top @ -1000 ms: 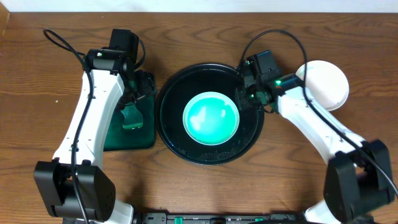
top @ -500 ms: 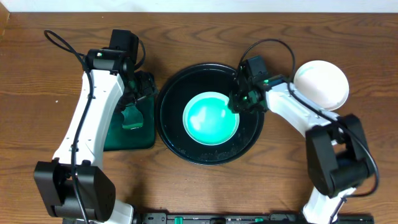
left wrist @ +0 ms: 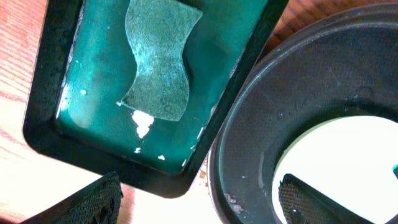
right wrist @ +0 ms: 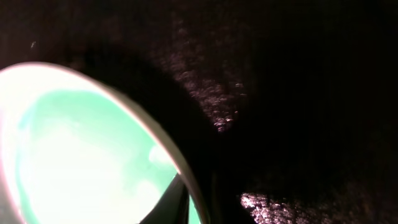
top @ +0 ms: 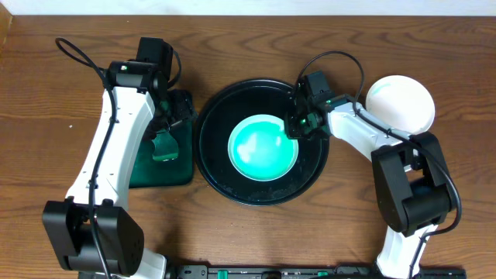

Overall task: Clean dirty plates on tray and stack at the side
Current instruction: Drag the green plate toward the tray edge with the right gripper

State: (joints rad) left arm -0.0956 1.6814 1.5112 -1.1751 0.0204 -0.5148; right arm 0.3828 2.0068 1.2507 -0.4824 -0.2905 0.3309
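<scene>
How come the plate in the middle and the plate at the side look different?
The middle plate is smeared teal-green; the side plate is plain white. The middle plate sits inside the black tray; the side plate rests on the table. Both are round.

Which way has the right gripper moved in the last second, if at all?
Yes. Seen from overhead, the right gripper has shifted left, from the right rim of the black tray inward to the right edge of the green-smeared plate.
</scene>
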